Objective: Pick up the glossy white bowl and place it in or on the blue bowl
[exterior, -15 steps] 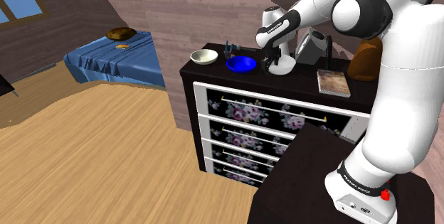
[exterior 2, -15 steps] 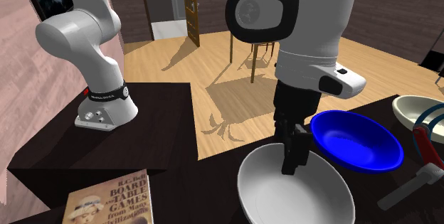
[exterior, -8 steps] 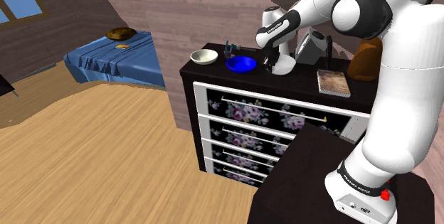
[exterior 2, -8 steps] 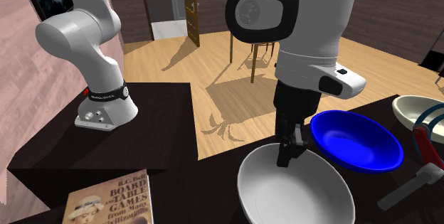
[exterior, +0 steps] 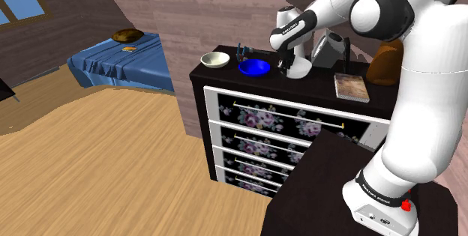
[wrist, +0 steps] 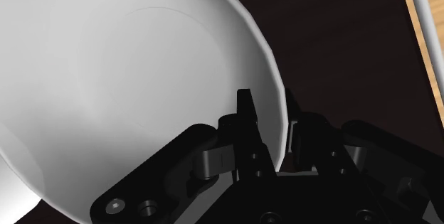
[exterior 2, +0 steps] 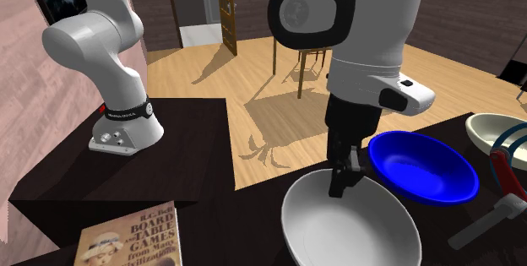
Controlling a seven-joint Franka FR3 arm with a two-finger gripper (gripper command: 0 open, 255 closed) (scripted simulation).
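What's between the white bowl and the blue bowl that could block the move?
Nothing visible does. The white bowl and the blue bowl sit side by side on the dark dresser top, with no object between them. The jaws are clasped on the white bowl's rim.

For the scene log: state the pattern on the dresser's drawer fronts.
Drawer fronts: dark floral print, clearest in shoulder view.

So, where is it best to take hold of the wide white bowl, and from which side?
Grip the wide white bowl by its thin rim from above, one finger inside, one outside: it is too broad to span and sits upright. The black gripper clasps it so.
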